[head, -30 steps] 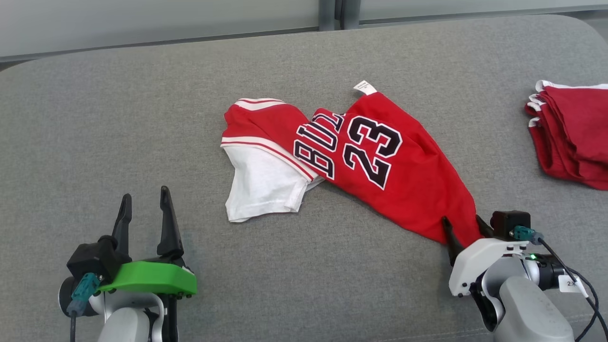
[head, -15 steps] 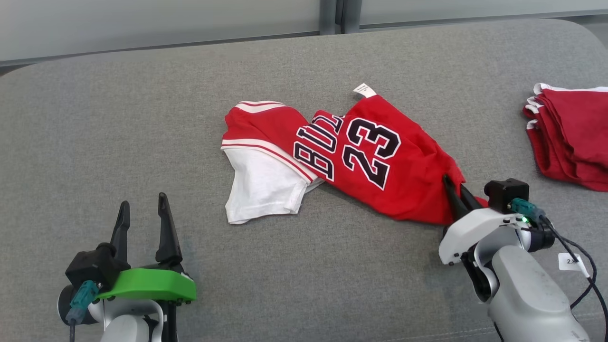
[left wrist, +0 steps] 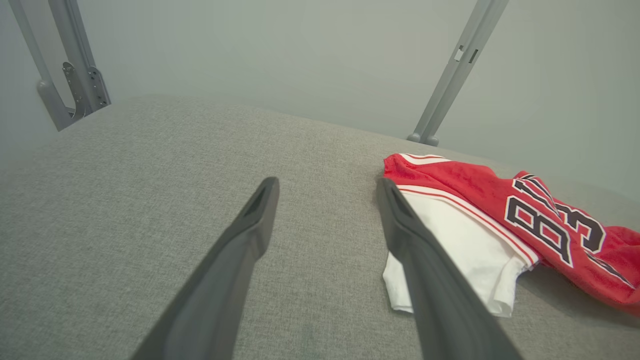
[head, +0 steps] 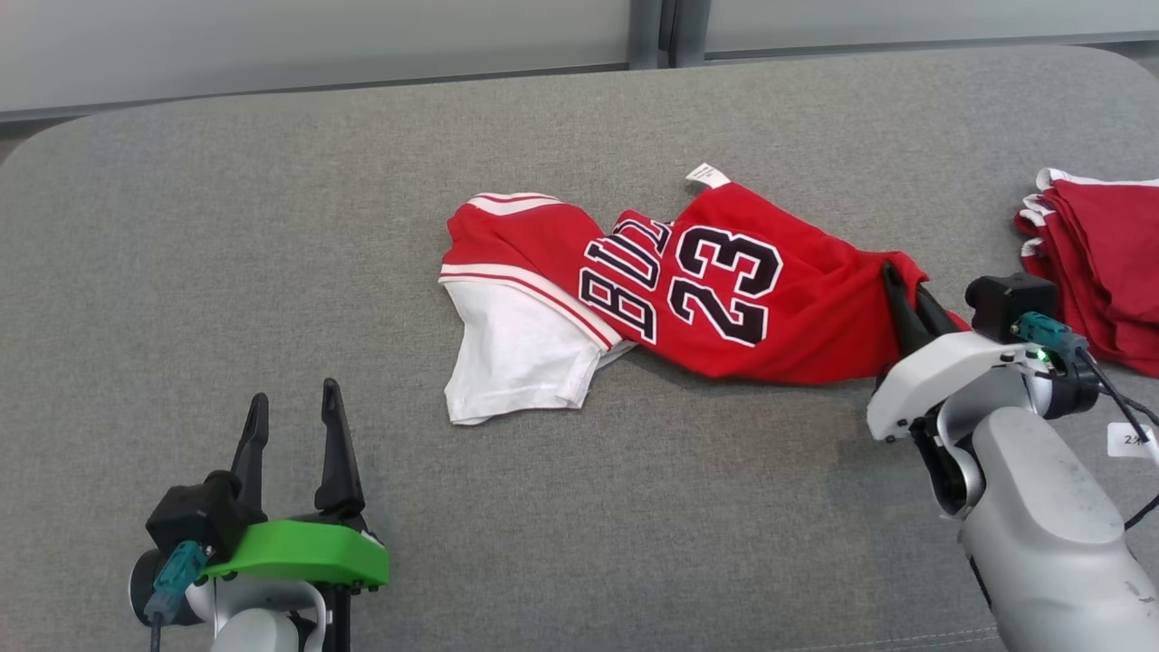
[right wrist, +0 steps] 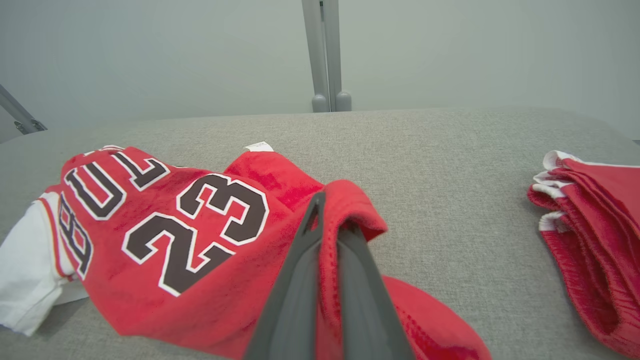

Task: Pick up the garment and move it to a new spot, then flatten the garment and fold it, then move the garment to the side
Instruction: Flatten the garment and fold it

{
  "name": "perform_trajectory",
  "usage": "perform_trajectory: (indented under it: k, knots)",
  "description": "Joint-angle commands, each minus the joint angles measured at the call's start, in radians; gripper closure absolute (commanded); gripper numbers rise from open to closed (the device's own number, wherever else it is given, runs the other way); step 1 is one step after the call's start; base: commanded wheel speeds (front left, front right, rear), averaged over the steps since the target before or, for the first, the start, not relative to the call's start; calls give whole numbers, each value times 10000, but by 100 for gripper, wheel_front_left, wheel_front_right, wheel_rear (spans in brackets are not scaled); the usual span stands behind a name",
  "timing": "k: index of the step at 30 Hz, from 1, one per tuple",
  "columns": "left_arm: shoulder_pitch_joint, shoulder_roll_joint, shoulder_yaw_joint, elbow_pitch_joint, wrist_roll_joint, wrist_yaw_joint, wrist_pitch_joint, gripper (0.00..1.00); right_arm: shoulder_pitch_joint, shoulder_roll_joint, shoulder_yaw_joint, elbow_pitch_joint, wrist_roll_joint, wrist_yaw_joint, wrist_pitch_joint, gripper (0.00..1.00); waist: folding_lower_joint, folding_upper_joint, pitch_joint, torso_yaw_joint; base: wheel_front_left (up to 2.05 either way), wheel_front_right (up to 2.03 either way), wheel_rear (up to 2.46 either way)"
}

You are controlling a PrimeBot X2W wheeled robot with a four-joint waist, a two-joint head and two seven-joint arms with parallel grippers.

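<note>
The garment (head: 715,290) is a red jersey with a black "23", lettering and a white sleeve, lying crumpled mid-surface; it also appears in the right wrist view (right wrist: 200,225) and the left wrist view (left wrist: 500,220). My right gripper (head: 901,276) is shut on the garment's right end, and red cloth is pinched between its fingers (right wrist: 327,225), folded over the tips. My left gripper (head: 294,407) stands open at the lower left, well apart from the garment, with only grey fabric between its fingers (left wrist: 260,210).
A stack of folded red garments (head: 1100,272) lies at the right edge, close to my right arm; it also shows in the right wrist view (right wrist: 595,230). The grey padded surface (head: 272,226) has free room at left and front. A pale wall with metal posts (head: 656,27) runs behind.
My right gripper has closed on the garment's right end and carried it up and away from me, bunching the red cloth. The left gripper stays open. The head camera has shifted slightly.
</note>
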Motion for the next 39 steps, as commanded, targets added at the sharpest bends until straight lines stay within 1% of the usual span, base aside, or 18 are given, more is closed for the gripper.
perform_trajectory:
  k: [1, 4, 6, 7, 14, 18, 20, 22, 25, 28, 31, 33, 36, 37, 39]
  knots:
    - [226, -38, 52, 2, 10, 24, -25, 0, 300, 128, 150, -228, 160, -4, -32, 100, -1, 0, -166, -108, 0, 0, 0]
    - [273, -41, 97, -57, -10, 26, -23, 0, 646, 239, 496, -863, 387, -4, 121, 100, -1, 0, -258, -307, 0, 0, 0]
    - [317, -32, 126, -103, 2, 51, -23, 0, 940, 310, 818, -1521, 508, -4, 255, 100, -1, 0, -291, -469, 0, 0, 0]
    - [317, -32, 126, -103, 2, 51, -23, 0, 940, 310, 818, -1521, 508, -4, 255, 100, -1, 0, -291, -469, 0, 0, 0]
    - [382, -27, 188, -153, -18, 79, -25, 0, 1749, 356, 1887, -4409, 839, -3, 964, 100, -1, 0, -359, -918, 0, 0, 0]
    - [288, -52, 173, -143, -28, 103, -25, 0, 1672, 450, 2549, -5854, 946, -3, 1469, 100, -1, 0, -384, -984, 0, 0, 0]
    - [261, -58, 194, -145, -52, 99, -25, 0, 1483, 550, 2817, -6340, 1103, -3, 1654, 100, -1, 0, -406, -981, 0, 0, 0]
    - [249, -68, 202, -159, -68, 94, -25, 0, 1405, 594, 2790, -6591, 1250, -3, 1782, 100, -1, 0, -405, -932, 0, 0, 0]
    - [186, -79, 185, -178, -74, 54, -25, 0, 1419, 542, 2286, -6429, 1361, -3, 1913, 100, -1, 0, -334, -807, 0, 0, 0]
    - [90, -79, 194, -177, -71, 10, -25, 0, 1433, 334, 1508, -5705, 1260, -3, 2092, 100, -1, 0, -207, -688, 0, 0, 0]
    - [-5, -86, 171, -183, -29, -8, -25, 0, 1286, 127, 650, -4662, 1086, -1, 2101, 100, -1, 0, -51, -565, 0, 0, 0]
    - [-50, -93, 178, -188, -9, -15, -25, 0, 1168, 107, 127, -3934, 1163, 0, 2014, 100, -1, 0, 58, -504, 0, 0, 0]
    - [-138, -95, 206, -183, 17, -27, -25, 0, 907, -112, -536, -2801, 1084, -1, 1865, 100, -1, 0, 239, -453, 0, 0, 0]
    - [-229, -94, 200, -160, 44, -63, -25, 0, 603, -234, -824, -2039, 954, -1, 1741, 100, -1, 0, 370, -406, 0, 0, 0]
    - [-301, -96, 171, -129, 73, -96, -25, 0, 241, -368, -1065, -1321, 845, -1, 1597, 100, -1, 0, 490, -351, 0, 0, 0]
